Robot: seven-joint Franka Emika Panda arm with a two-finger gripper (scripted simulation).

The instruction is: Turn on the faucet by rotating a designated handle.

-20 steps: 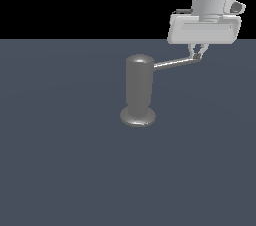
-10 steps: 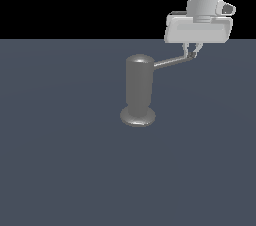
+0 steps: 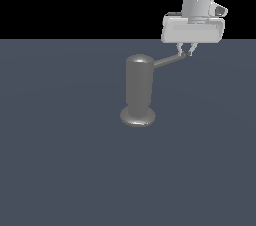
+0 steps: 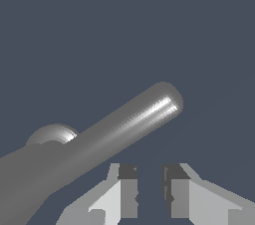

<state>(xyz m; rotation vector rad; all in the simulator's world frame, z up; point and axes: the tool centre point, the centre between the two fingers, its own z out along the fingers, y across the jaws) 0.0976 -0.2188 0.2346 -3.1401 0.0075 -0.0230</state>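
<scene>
The faucet (image 3: pixel 139 89) is a matte grey upright cylinder on a flared disc base, standing mid-scene in the exterior view. Its handle (image 3: pixel 169 60), a thin grey rod, juts from the upper part toward the exterior view's right. My gripper (image 3: pixel 185 51) hangs straight down over the rod's outer tip, fingertips touching or just beside it. In the wrist view the handle (image 4: pixel 134 122) runs diagonally with its rounded tip lit, and a rounded part of the faucet (image 4: pixel 52 137) shows behind it. The fingers (image 4: pixel 127 189) stand beside the rod with only a narrow gap and nothing between them.
A flat dark blue-grey floor (image 3: pixel 60 160) spreads around the faucet, with black background above it. The arm's white wrist and hand body (image 3: pixel 192 29) loom over the handle's tip.
My gripper has shifted toward the exterior view's left, and the handle's tip has swung with it, so the rod looks shorter. The faucet body has stayed put.
</scene>
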